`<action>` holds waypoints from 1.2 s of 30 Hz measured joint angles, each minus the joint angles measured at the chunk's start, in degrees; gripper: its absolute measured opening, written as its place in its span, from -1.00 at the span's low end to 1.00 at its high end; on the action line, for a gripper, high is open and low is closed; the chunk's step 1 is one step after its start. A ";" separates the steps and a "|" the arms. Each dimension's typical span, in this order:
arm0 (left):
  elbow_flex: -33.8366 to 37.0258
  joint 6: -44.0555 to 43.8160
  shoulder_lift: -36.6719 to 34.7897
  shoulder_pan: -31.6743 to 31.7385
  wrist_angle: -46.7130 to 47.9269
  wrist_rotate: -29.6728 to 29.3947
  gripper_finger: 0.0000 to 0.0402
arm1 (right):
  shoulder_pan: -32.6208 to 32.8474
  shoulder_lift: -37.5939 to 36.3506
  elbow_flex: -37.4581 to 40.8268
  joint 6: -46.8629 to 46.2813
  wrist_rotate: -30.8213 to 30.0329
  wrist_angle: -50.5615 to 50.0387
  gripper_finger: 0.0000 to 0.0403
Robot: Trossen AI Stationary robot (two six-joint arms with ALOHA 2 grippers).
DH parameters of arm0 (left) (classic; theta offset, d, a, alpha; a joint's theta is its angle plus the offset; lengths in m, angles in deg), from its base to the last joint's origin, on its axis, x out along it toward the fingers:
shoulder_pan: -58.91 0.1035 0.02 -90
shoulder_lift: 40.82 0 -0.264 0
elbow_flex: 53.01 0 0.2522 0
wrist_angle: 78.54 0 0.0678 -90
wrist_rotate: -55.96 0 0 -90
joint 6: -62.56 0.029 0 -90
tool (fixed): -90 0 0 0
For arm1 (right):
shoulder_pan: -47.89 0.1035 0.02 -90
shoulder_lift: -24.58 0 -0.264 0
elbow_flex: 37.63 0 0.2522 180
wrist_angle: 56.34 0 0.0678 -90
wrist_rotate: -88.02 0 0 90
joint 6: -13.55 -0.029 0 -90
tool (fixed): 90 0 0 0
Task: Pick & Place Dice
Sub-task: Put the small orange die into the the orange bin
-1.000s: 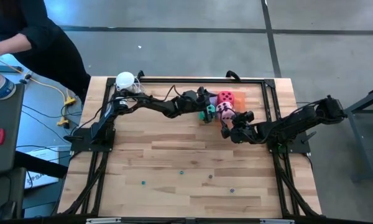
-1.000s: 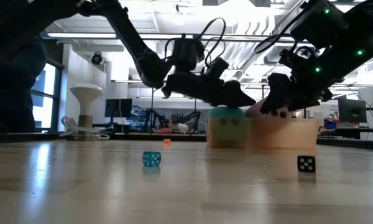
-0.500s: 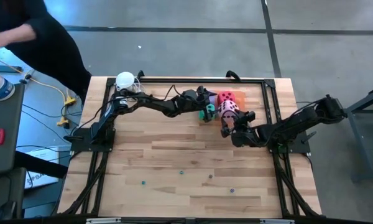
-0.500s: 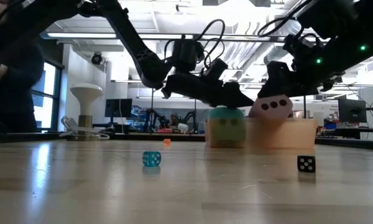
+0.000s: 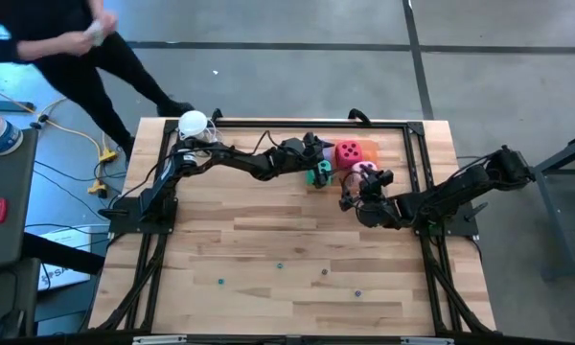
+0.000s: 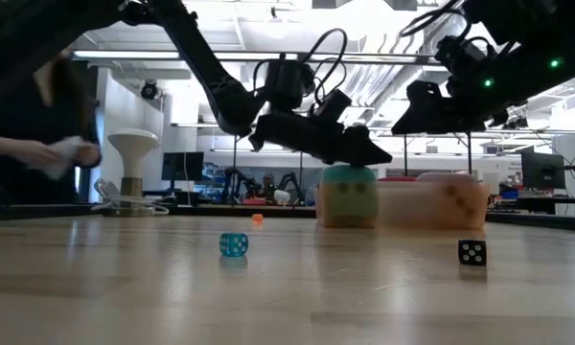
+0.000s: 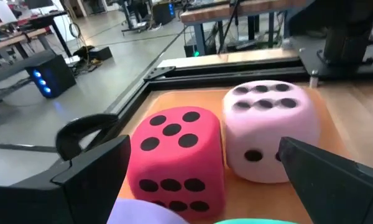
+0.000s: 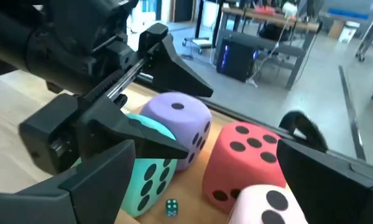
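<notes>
In the left wrist view the red die [image 7: 174,152] and the pink die [image 7: 270,127] sit side by side on the floor of an orange tray [image 7: 336,134]. The purple die [image 8: 180,121] and the teal die [image 8: 146,171] stand next to each other in the tray too. My left gripper [image 5: 314,161] is open, just above the purple and teal dice. My right gripper [image 5: 355,192] is open and raised at the tray's near side, with the pink die [image 5: 362,170] below and beyond its fingers. Neither gripper holds anything.
Tiny coloured dice lie on the table: a blue one [image 6: 233,244] and a black one [image 6: 471,251] on the near part, an orange one [image 6: 257,219] farther back. A white lamp-like object [image 5: 193,123] stands at the far left corner. A person [image 5: 67,43] moves beyond the table's left.
My right gripper rose clear. The pink die dropped and now sits in the tray beside the red one. My left gripper kept still. The person at far left shifted.
</notes>
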 joint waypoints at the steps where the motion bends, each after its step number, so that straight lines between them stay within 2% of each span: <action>1: 0.14 0.57 -0.92 -0.25 0.74 -0.04 0.99 | 0.61 0.00 -0.01 1.16 -0.80 0.78 0.90; 3: 0.25 0.72 -3.36 -0.88 3.83 -0.17 0.99 | 2.07 0.00 0.01 3.60 -2.69 2.41 0.90; 5: 0.26 0.72 -8.16 -1.86 11.46 0.45 0.99 | 4.04 0.00 0.01 6.33 -4.84 5.00 0.90; 10: 0.04 6.25 -22.04 -4.27 40.85 2.83 0.99 | 9.89 0.00 0.01 14.97 -8.32 12.67 0.90; 13: 0.19 6.60 -29.99 -5.34 56.55 2.08 0.99 | 12.86 -0.02 0.01 19.06 -7.24 16.06 0.90; 19: 0.07 -2.81 -44.13 -8.08 83.47 1.90 0.99 | 16.25 -0.02 0.03 20.33 -2.05 18.72 0.90; 22: 1.70 -7.82 -49.23 -9.97 91.35 1.90 0.99 | 16.06 -0.02 0.06 20.20 0.69 19.99 0.90; 25: 7.68 -6.72 -52.93 -11.24 89.07 2.25 0.99 | 15.50 -0.02 0.06 20.18 5.38 20.38 0.90; 29: 19.33 -1.13 -55.15 -10.39 76.40 4.15 0.99 | 14.68 -0.02 0.06 20.19 12.45 20.34 0.90; 33: 29.29 2.42 -54.79 -5.69 62.31 4.11 0.99 | 14.38 -0.02 0.06 20.10 18.86 20.36 0.90; 36: 35.00 2.83 -54.28 -0.82 50.81 4.11 0.99 | 14.42 -0.02 0.06 20.12 19.84 20.31 0.90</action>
